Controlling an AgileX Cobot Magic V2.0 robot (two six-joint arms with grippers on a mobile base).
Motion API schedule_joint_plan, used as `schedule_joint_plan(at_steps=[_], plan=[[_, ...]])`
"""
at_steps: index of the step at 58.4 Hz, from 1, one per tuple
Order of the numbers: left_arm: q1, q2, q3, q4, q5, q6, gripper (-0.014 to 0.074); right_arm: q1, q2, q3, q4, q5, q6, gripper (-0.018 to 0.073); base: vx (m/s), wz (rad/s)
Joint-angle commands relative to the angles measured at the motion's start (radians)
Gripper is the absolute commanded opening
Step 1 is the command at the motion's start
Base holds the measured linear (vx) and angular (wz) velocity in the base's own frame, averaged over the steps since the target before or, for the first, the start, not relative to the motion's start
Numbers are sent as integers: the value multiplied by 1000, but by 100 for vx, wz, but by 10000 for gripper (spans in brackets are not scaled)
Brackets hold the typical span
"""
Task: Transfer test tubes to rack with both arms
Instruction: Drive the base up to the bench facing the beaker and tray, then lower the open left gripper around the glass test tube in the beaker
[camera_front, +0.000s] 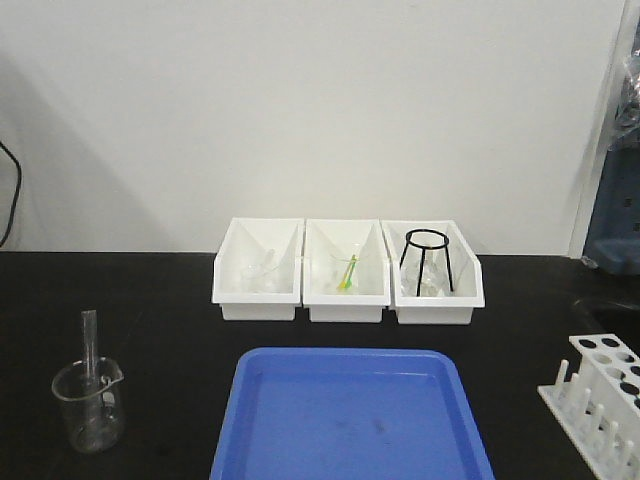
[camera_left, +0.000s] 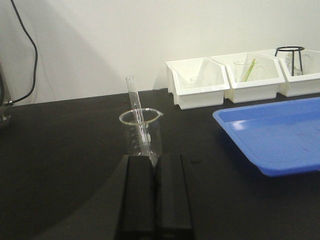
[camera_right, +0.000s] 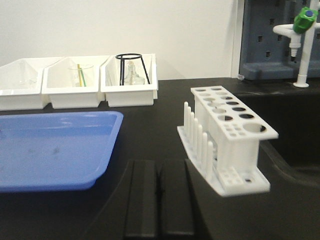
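Item 1. Test tube (camera_front: 90, 345): one slim clear glass tube. It stood leaning in the beaker (camera_front: 88, 405), open rim well above the beaker's lip, to the left of the blue tray (camera_front: 350, 420).

Item 2. Beaker: clear, graduated, with a pouring spout. It sat on the black table (camera_front: 150, 300), left of the tray and apart from it.

Item 3. Rack (camera_right: 230, 135): white plastic block with rows of round holes on top and a row of upright pegs along the side facing the tray. It stood to the right of the tray, near it but not touching.

Item 4. My left gripper (camera_left: 154, 160): the two black fingers were pressed together and held nothing. The tips were low at the table, just in front of the beaker, on the tray's left side.

Item 5. My right gripper (camera_right: 159, 165): its fingers were likewise closed on nothing. It was low between the tray's right edge and the rack.

Item 6. Blue tray: flat, rimmed, in the middle of the table.

Item 7. Three white bins (camera_front: 346, 275): set in a row side by side behind the tray, against the wall. The left one held clear glassware, hard to make out. The middle one held a green-yellow stick (camera_front: 347, 272) in a clear vessel. The right one held a black wire stand (camera_front: 428, 260).
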Motion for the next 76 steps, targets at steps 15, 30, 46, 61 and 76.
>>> schedule_joint_plan(at_steps=[15,30,46,61,76], plan=[[-8,-19,25,-3,-80,-7,-15,1,-7,10,-2,-84,-2,-7,33,0],[-8,-19,25,-3,-80,-7,-15,1,-7,10,-2,-84,-2,-7,20,-7],[-8,-19,25,-3,-80,-7,-15,1,-7,10,-2,-84,-2,-7,6,-8],[-8,-19,25,-3,-80,-7,-15,1,-7,10,-2,-84,-2,-7,0,1],[-8,-19,25,-3,-80,-7,-15,1,-7,10,-2,-85,-2,-7,0,0]])
